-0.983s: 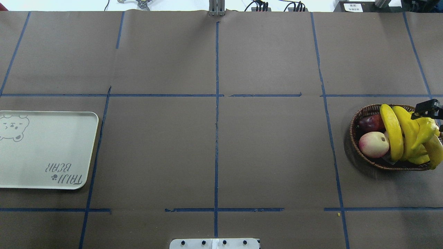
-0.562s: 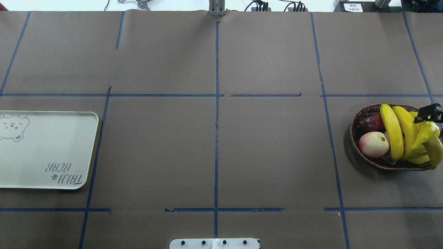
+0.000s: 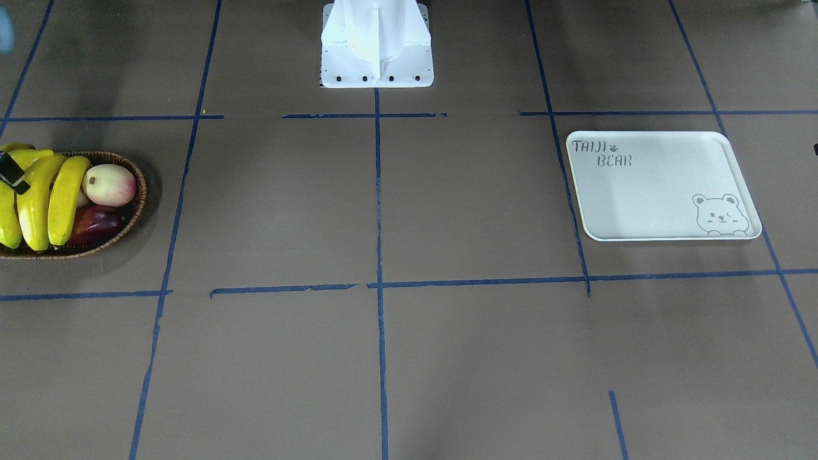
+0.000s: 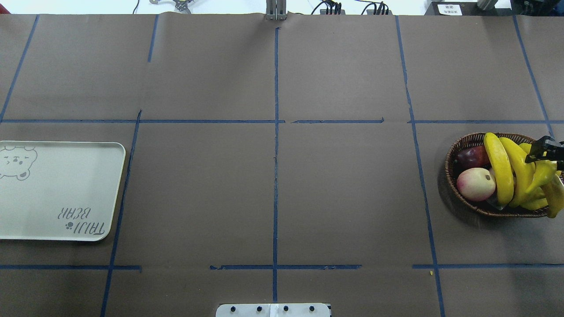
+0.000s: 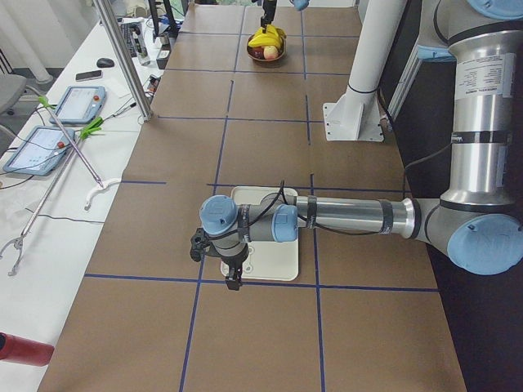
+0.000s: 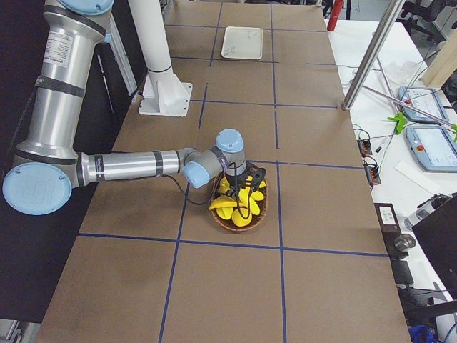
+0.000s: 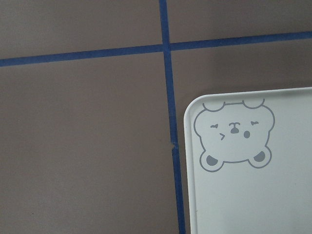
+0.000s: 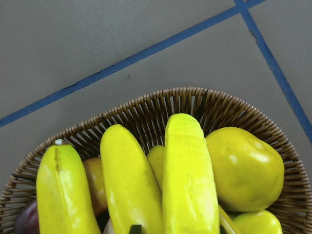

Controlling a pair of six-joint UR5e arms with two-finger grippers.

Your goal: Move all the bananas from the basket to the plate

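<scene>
The shallow oval basket of dark brown woven wicker point(image 4: 450, 169) sits at the desk's right edge, about midway between the desk's front and back edges, and the long, curved, glossy yellow bananas point(image 4: 500, 167) lie in it side by side, their ends rising above the braided rim. The right wrist view shows 3 of them close up point(image 8: 187, 175), packed against a plump yellow pear-shaped fruit point(image 8: 243, 168). A round pink-and-cream fruit point(image 4: 476, 184) and a dark purple-red fruit point(image 4: 472, 156) fill the basket's end toward the desk's middle. The right gripper point(image 6: 245, 194) is down among the bananas at the basket's outer end; its fingers are half open, but I cannot tell whether they are closing, because only a black piece of it shows from overhead and none of it shows in its own wrist view. The flat cream-white rectangular plate point(image 4: 61, 189), printed "TAIJI BEAR" with a bear outline, lies bare at the desk's left edge, well apart from the basket. The left gripper point(image 5: 231, 276) hangs just off the plate's bear corner point(image 7: 273, 195), over the brown paper and a crossing of blue tape lines point(image 7: 165, 48); it is spread wide open.
</scene>
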